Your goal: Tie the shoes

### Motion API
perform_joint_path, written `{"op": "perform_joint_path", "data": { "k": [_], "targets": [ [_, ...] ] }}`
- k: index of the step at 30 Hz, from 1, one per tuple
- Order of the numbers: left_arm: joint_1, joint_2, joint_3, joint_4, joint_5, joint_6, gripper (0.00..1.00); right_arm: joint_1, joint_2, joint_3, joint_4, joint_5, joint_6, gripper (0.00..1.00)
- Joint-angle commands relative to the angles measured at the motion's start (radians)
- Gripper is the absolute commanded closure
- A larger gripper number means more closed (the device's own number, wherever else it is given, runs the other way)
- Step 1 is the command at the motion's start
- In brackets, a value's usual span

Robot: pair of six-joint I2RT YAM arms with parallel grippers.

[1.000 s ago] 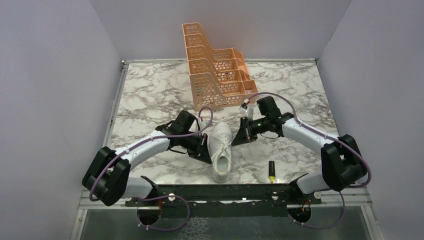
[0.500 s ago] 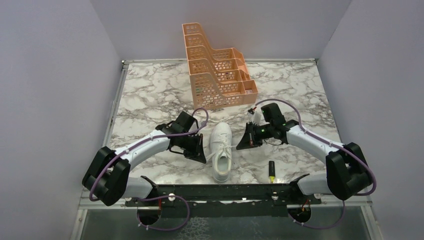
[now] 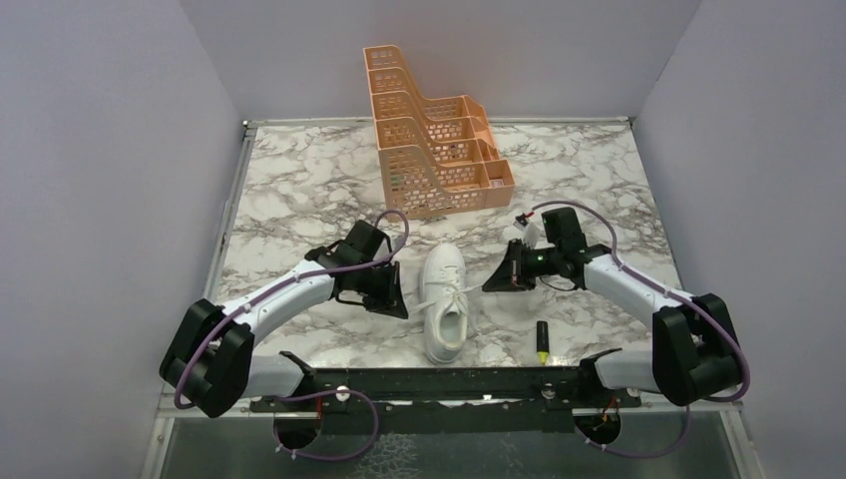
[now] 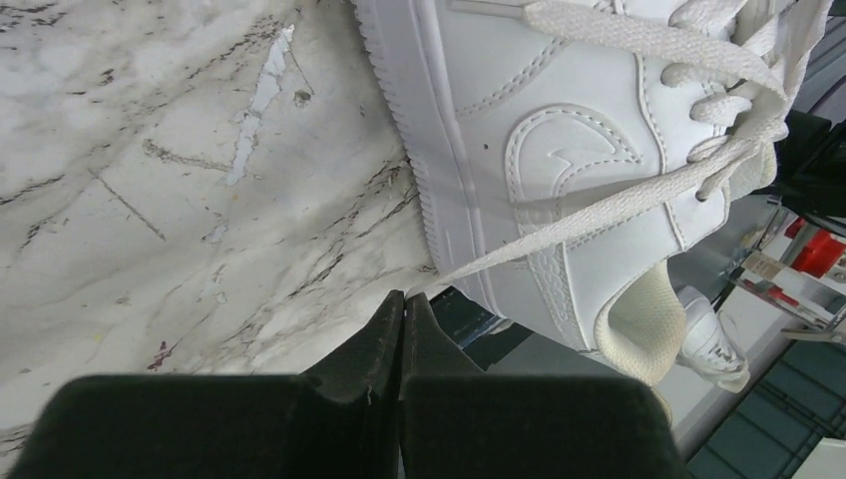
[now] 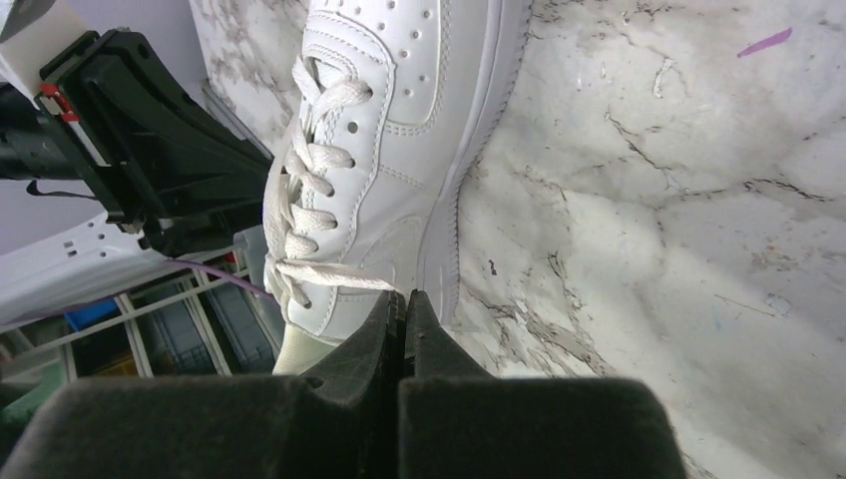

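White sneaker (image 3: 444, 299) sits mid-table between the arms, long axis near-to-far, toe toward the orange rack (image 3: 434, 150). Left gripper (image 4: 404, 299) at its left flank, right gripper (image 5: 402, 296) at its right — about equally near. Both pressed together, each pinching a lace (left lace (image 4: 599, 215), right lace (image 5: 334, 274)) drawn out sideways — likely next pull: outward, across that axis.

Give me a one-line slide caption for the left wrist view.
Left gripper, shut, pinches a taut white lace running up to the white sneaker on the marble table.
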Motion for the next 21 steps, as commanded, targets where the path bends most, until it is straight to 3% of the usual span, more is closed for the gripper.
{"op": "perform_joint_path", "data": {
  "k": [1,4,5,8,10,11,13,15,21],
  "targets": [
    [0.027,-0.019,-0.034,-0.143,-0.107,0.033,1.0,-0.068,0.021,-0.012,0.065,0.039,-0.043,1.0],
    [0.027,-0.016,0.004,-0.143,-0.094,0.051,1.0,-0.067,0.03,0.073,0.021,-0.001,-0.098,0.99],
    [0.028,-0.013,0.027,-0.149,-0.089,0.054,1.0,-0.068,0.026,0.115,-0.039,0.012,-0.136,0.85],
    [0.032,-0.04,0.148,-0.226,-0.131,0.062,0.62,-0.067,-0.023,0.276,-0.278,0.194,-0.235,0.45],
    [0.032,-0.088,0.25,-0.258,-0.198,0.063,0.49,-0.068,-0.076,0.383,-0.402,0.294,-0.321,0.14],
    [0.032,-0.103,0.327,-0.273,-0.236,0.067,0.45,-0.068,-0.105,0.452,-0.442,0.333,-0.336,0.03],
    [0.033,-0.113,0.451,-0.288,-0.28,0.087,0.41,-0.067,-0.136,0.556,-0.516,0.396,-0.338,0.0],
    [0.033,-0.111,0.579,-0.287,-0.331,0.101,0.28,-0.067,-0.154,0.66,-0.573,0.482,-0.317,0.01],
    [0.033,-0.09,1.001,-0.259,-0.568,0.18,0.2,-0.067,-0.27,0.933,-0.588,0.652,-0.325,0.0]
  ]
}}
